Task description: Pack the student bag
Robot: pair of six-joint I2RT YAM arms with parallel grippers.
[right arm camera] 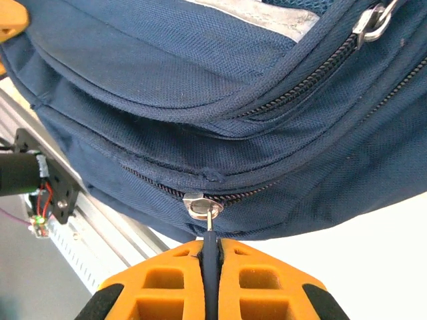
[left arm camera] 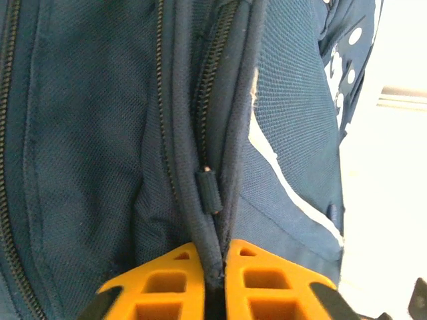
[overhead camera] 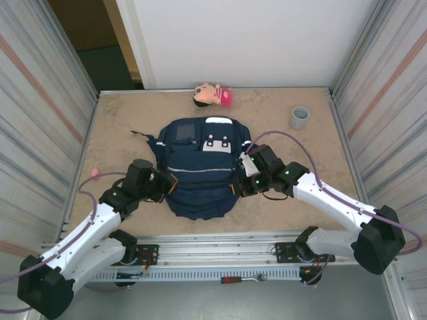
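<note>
Centrally on the table point(overhead camera: 133, 127), flat with its front pocket up: one student bag point(overhead camera: 200, 180), a navy fabric backpack, between the two arms and near the table's front edge. The left gripper point(left arm camera: 215, 257) was pinched almost shut on the piped seam point(left arm camera: 200, 220) at the bag's left side, with little more than the cord edge between its orange fingers. The right gripper point(right arm camera: 210, 248) was clamped shut on the dark pull tab point(right arm camera: 211, 260) of a side zip, the metal slider point(right arm camera: 198, 205) just above its fingertips. Hazards, as judged: the thin tab could slip out of the right fingers if drawn at an angle to the zip line; the left pinch holds so little material that it could let go, and the whole bag would then slide with the pull instead of the zip running; loose fabric folded beside the teeth could catch in the slider. Markings: a white patch point(overhead camera: 215, 142) with dark slots and pale stripes were noted, but no brand, label or legible writing could be read on any surface.
</note>
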